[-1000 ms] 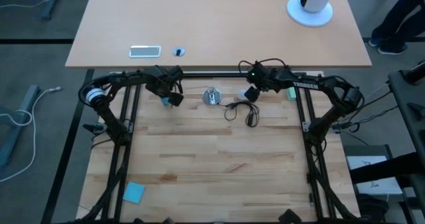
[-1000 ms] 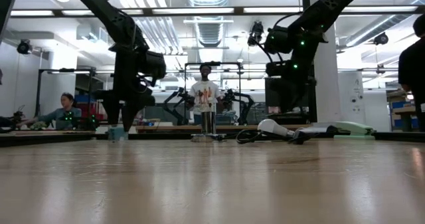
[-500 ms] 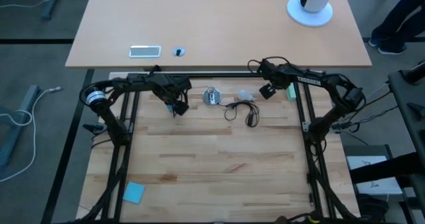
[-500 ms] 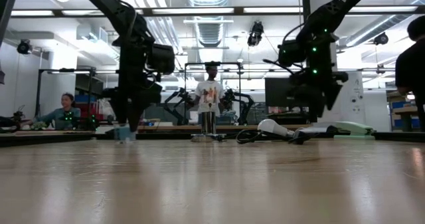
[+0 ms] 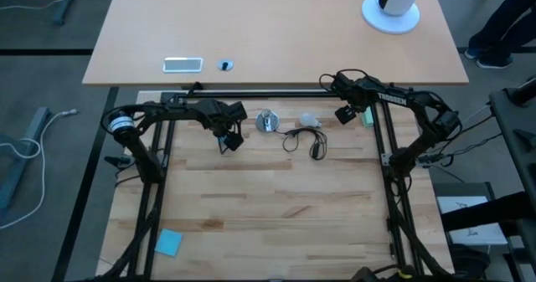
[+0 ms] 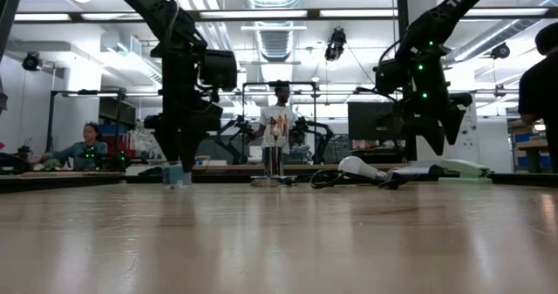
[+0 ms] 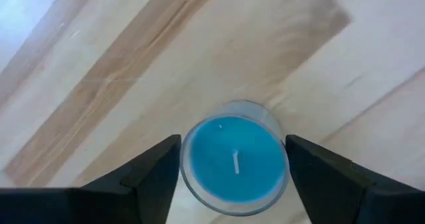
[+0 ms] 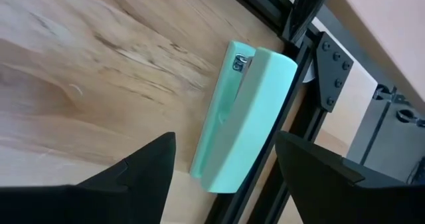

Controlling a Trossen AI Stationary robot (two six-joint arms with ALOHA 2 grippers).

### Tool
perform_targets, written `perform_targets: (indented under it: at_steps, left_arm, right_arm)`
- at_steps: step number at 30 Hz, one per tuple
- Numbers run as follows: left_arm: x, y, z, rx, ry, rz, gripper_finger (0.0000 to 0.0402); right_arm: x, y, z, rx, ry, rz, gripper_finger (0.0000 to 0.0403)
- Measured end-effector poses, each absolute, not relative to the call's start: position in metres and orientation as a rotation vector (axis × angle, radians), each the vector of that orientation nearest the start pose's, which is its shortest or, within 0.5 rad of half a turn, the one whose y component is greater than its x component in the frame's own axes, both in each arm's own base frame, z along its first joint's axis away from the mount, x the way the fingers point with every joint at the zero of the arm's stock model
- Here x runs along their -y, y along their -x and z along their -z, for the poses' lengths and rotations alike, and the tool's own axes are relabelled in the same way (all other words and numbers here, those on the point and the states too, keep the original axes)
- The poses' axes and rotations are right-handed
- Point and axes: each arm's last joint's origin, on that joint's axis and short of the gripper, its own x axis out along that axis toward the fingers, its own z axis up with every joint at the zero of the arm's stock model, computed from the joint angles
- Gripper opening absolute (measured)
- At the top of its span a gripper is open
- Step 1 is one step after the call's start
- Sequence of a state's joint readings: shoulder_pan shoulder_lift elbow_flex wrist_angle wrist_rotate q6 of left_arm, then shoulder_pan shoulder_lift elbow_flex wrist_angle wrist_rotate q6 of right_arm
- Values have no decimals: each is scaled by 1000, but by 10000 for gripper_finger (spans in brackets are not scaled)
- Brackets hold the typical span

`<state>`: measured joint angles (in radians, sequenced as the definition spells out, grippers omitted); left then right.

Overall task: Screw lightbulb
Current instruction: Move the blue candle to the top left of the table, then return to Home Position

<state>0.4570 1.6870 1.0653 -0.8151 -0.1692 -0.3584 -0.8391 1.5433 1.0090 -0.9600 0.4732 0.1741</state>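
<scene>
The white lightbulb (image 5: 308, 120) lies on its side on the wooden table near the far edge, touched by no gripper. To its left stands the round silver socket (image 5: 267, 121), whose black cord (image 5: 303, 138) loops toward the near side. My left gripper (image 5: 228, 138) is left of the socket, its fingers on either side of a blue candle in a clear glass (image 7: 234, 163). My right gripper (image 5: 343, 115) hangs open to the right of the bulb, well above the table, over a mint-green stapler (image 8: 244, 117) that it does not touch. My left gripper has the candle glass between its two fingers, which meet the round wall on opposite sides (image 7: 182, 163). The fingers come from above, pointing down. The glass stands upright with its open top up. Whether its base rests on the table or hangs just above, I cannot tell.
A black frame rail (image 5: 268, 94) runs along the table's far edge, close behind the socket and stapler. A blue pad (image 5: 168, 242) lies at the near left. The wide middle and near part of the table (image 5: 276, 198) is bare wood. People stand in the room beyond.
My left gripper has moved toward the table's right edge, closer to the socket, and the candle glass has gone along with it, staying upright. My right gripper has swung away from the lightbulb toward the table's right edge, has tipped further down, and now stands over the stapler.
</scene>
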Motion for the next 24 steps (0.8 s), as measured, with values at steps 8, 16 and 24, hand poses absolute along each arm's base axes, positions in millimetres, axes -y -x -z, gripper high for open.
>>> perform_targets:
  at_steps: [8,16,24]
  left_arm:
    - [-132,-266,-192,-1249,481,-754,313]
    - [-126,-260,-218,-1140,454,-747,333]
    - [-126,-256,-230,-1085,413,-795,315]
  right_arm:
    - [203,-165,-202,-1463,-402,1178,253]
    - [207,-169,-205,-1382,-400,1168,256]
    - [213,-195,-211,-1111,-436,974,252]
